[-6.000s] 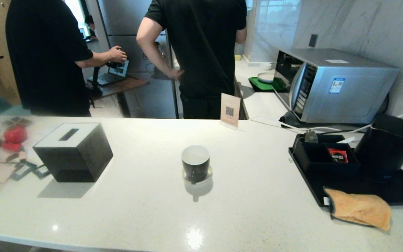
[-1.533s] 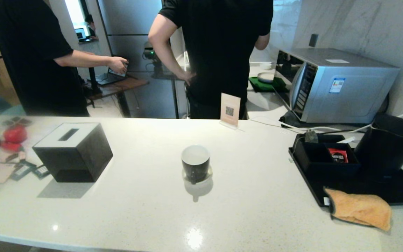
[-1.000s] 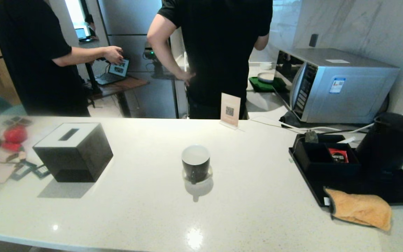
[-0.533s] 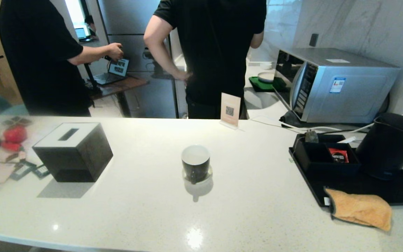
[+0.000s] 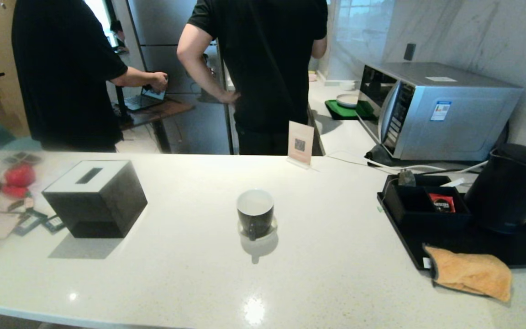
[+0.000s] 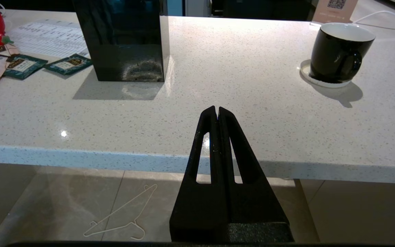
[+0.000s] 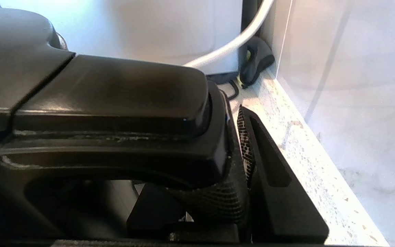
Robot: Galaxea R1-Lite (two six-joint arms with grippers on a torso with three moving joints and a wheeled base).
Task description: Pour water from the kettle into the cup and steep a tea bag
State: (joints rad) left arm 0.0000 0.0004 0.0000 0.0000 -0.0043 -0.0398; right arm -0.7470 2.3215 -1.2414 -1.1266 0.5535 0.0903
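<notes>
At the far left of the white desk (image 5: 190, 274) lie a red toy (image 5: 18, 176), some cables and a few flat teal packets (image 6: 69, 64). Just to their right stands a black tissue box (image 5: 95, 197) with a slot in its white top.

The left gripper (image 6: 217, 110) hangs by the desk's near edge, off its surface, pointing toward the box and cup. Its fingers are pressed together with nothing between them.

Behind the desk stand two people in black shirts, backs turned; one person's hand (image 5: 159, 82) rests at a laptop on a small table.

In the middle of the desk the cup (image 5: 255, 213) sits upright on a small round coaster (image 5: 270, 228), its white inside showing and its handle facing the near edge. Behind it, at the far edge, stands a small card sign (image 5: 300, 143).

To the right a black tray (image 5: 432, 242) carries a black compartment box (image 5: 423, 203). A red sachet (image 5: 441, 202) lies in its right section, and the tea bag (image 5: 406, 178) leans at its back rim. An orange cloth (image 5: 470, 272) lies over the tray's near edge. A silver microwave (image 5: 436, 109) stands behind, against the wall.

The kettle (image 5: 509, 189) is at the right end of the tray, tipped slightly. Whether its base touches the tray cannot be told. The right gripper (image 7: 233, 151) is at its handle (image 7: 108, 99). The fingers (image 7: 276, 181) are closed around the handle's grip, one textured pad against it.
</notes>
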